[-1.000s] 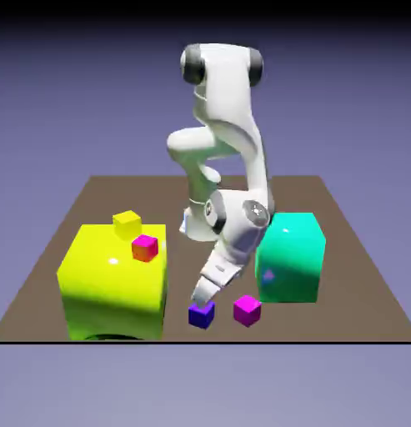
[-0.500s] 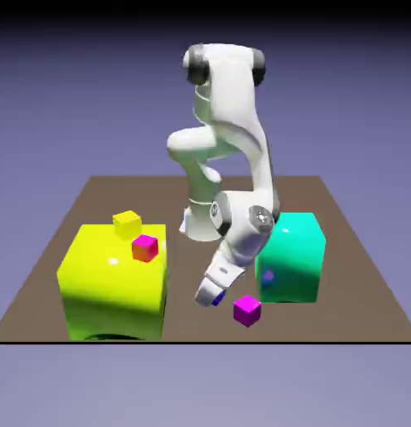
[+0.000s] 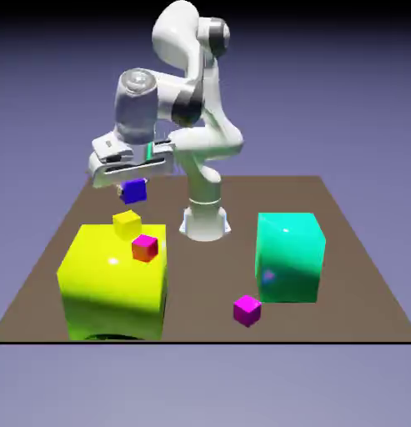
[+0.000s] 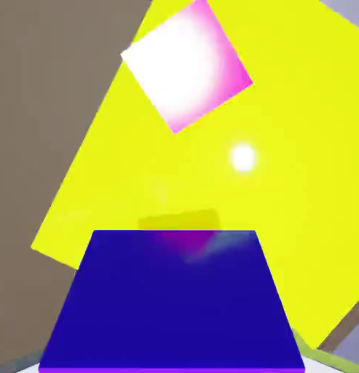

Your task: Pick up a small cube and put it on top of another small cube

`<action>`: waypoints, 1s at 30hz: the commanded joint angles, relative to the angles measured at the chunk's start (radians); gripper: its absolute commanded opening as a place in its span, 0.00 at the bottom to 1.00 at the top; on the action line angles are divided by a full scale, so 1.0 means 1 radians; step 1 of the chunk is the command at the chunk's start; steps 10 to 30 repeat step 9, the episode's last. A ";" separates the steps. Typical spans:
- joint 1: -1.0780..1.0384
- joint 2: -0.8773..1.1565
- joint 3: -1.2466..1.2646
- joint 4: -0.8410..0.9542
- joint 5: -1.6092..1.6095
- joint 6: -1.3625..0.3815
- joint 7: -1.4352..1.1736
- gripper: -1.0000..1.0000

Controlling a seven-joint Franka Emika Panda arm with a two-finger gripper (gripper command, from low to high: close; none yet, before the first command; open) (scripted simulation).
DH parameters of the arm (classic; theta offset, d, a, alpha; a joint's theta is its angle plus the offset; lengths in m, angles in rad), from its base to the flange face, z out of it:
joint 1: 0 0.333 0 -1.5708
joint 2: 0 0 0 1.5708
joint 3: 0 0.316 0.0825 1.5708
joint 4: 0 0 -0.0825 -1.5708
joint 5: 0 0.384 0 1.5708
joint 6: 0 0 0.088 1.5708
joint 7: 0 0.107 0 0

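Observation:
My gripper (image 3: 133, 183) is shut on the small cube (image 3: 133, 192), a tiny dark blue-purple one, and holds it in the air. It hangs a little above a tiny yellow cube (image 3: 127, 223) that rests on the big yellow block (image 3: 108, 283). In the hand view the small cube (image 4: 175, 299) fills the bottom and hides the fingertips. Just past its far edge a strip of the tiny yellow cube (image 4: 178, 220) shows against the big yellow block's top (image 4: 291, 218).
A tiny pink-red cube (image 3: 144, 248) sits on the yellow block beside the yellow cube, and shows washed-out pink in the hand view (image 4: 188, 65). A tiny magenta cube (image 3: 247, 310) lies on the table near the front. A big teal block (image 3: 290, 254) stands at the exterior view's right.
The gripper shut on the small cube down at the table's front, then lifted it and swung it up and to the exterior view's left, over the yellow block.

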 commanded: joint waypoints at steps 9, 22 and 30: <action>-0.018 0.021 -0.029 -0.109 -0.024 0.134 0.014 1.00; -0.018 0.021 -0.029 -0.109 -0.024 0.134 0.014 1.00; -0.018 0.021 -0.029 -0.109 -0.024 0.134 0.014 1.00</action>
